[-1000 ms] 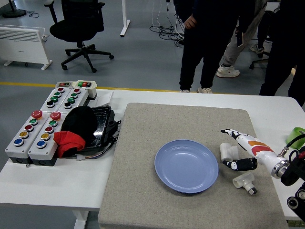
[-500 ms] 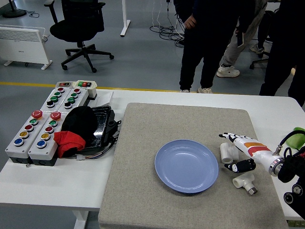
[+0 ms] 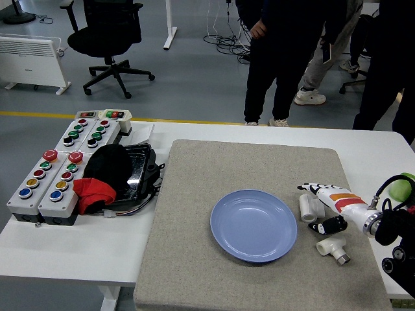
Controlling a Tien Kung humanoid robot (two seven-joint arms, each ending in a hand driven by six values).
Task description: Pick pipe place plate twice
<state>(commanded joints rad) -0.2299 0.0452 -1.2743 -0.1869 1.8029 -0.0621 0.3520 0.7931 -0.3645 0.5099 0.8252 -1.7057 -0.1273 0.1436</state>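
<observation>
White desk (image 3: 78, 259), large grey felt mat (image 3: 194, 259) laid over its middle and right part

Round pale-blue plate (image 3: 253, 225) on the mat, near the mat's centre, nothing in it

Two short white plastic pipe fittings lie on the mat to the right of the plate, near the mat's right edge: an upper pipe piece (image 3: 307, 208) just off the plate's right rim, and a lower pipe piece with a metal-coloured end (image 3: 334, 248) nearer the desk's front edge. Neither is on the plate

Right hand (image 3: 322, 207), white with orange and black markings, comes in from the desk's right edge. Fingers spread apart, thumb below, the upper pipe piece lying between them; not closed on it, contact cannot be judged

Left hand out of view

Left end of the desk: grey button boxes with coloured push-buttons (image 3: 58, 172), beside them a black tray (image 3: 139, 172) holding a black cloth and a red cloth (image 3: 94, 193)

People standing on the floor beyond the desk's far edge (image 3: 279, 58), hands away from the desk
</observation>
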